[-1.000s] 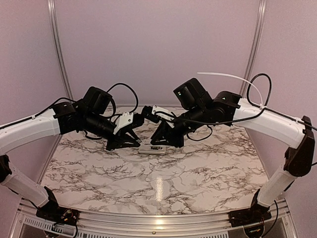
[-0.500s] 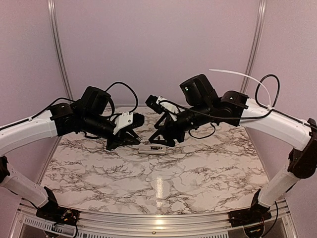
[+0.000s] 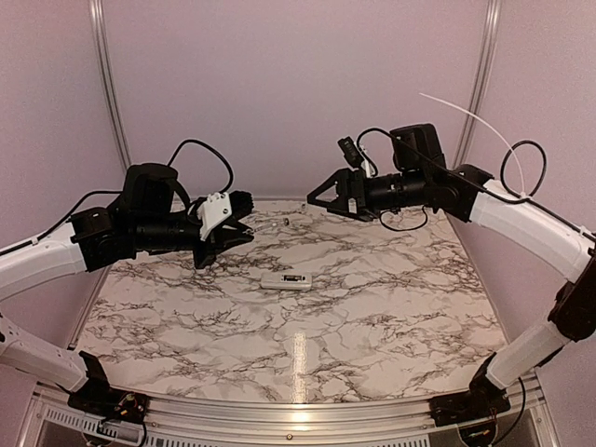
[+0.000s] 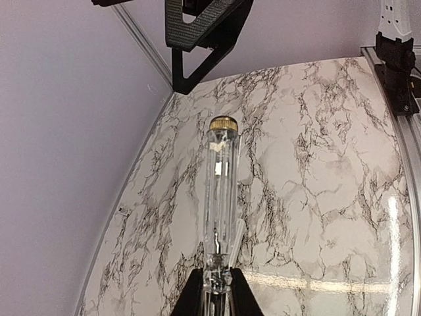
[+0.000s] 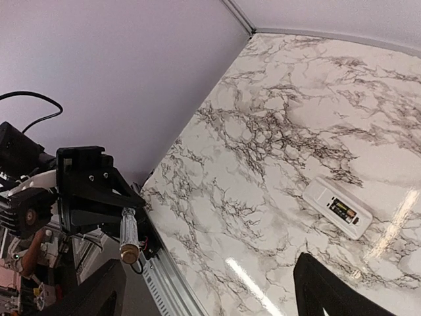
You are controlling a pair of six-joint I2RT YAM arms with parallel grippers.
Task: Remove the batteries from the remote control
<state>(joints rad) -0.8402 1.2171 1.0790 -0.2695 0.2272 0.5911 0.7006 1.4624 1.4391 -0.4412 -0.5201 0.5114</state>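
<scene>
Though in left claw (image 4: 216, 280), screwdriver (image 4: 220, 184) tip hidden.

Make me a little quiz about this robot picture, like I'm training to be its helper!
1. True or false: the left tool is shut on a clear screwdriver with a gold cap.
2. Fill in the gap: the right tool, up in the air, has its jaws ____.
3. Where is the remote control?
A) pinched in the left tool
B) lying flat on the marble table, touched by neither arm
C) standing upright against the back wall

Key: 1 true; 2 open; 3 B.
</scene>
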